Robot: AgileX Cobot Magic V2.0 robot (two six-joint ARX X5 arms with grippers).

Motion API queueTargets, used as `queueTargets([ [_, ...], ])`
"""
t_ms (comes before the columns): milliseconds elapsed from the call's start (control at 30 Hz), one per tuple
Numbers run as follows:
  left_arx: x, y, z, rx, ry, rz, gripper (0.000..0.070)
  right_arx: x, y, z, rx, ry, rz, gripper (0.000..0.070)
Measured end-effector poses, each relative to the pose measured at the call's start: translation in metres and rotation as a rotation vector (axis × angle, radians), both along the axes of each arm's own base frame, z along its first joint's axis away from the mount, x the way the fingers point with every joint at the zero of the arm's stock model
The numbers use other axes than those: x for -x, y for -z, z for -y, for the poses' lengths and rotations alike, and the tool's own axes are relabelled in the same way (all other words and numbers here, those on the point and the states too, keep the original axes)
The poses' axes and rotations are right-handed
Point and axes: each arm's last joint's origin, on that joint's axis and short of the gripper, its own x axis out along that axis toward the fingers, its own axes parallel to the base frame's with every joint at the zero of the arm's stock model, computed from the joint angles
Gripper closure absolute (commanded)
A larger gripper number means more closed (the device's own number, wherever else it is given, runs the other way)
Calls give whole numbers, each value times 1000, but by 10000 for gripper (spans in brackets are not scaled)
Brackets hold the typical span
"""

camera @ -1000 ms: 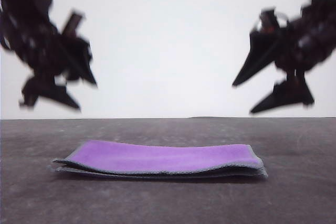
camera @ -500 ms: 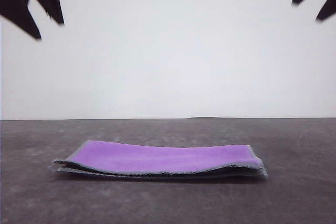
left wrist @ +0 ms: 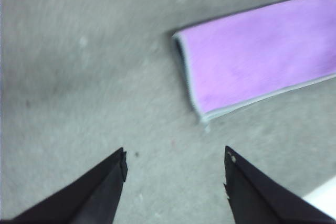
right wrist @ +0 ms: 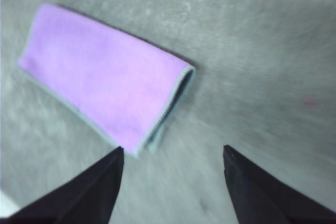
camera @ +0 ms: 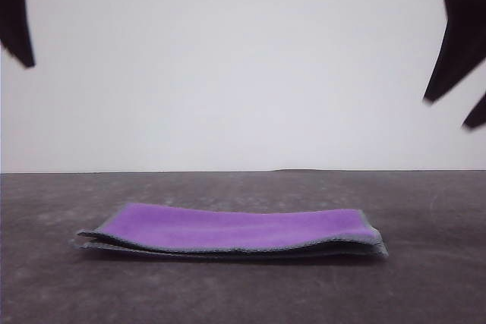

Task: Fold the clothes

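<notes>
Currently cloth [camera: 228,231] lies folded, purple face up, flat on grey worktop [camera: 425,286]. Left end effector [left wrist: 176,169] and right end effector [right wrist: 173,166] both spread open, empty, raised above it.

cloth [camera: 235,229]: soft matt purple fabric, light grey stitched edging | table [camera: 425,210]: dull grey, faintly mottled, matt | my left gripper [left wrist: 176,163] and right gripper [right wrist: 173,161]: fingers looked black, matt
</notes>
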Motion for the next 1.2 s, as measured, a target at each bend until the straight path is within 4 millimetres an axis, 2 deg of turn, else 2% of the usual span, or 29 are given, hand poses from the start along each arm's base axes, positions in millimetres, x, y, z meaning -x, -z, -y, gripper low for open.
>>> queueTargets([
  [133,1,20,-2,-3,-16,-33,340,-1,34,-4,-137,-1,-54,321],
  [267,-4,23,-5,7,-41,10,340,-7,56,-7,-185,31,-149,321],
  [733,-5,22,-5,11,-45,24,341,-40,102,-17,-333,37,-295,321],
  [967,-5,22,-5,11,-46,24,341,-47,107,-27,-371,26,-290,324],
  [1033,-5,22,-5,11,-46,24,341,-48,107,-30,-376,27,-286,374],
  [1133,-5,22,-5,11,-46,24,341,-48,107,-32,-380,36,-292,539],
  [1200,-5,22,-5,12,-48,23,341,-48,107,-32,-380,39,-294,623],
])
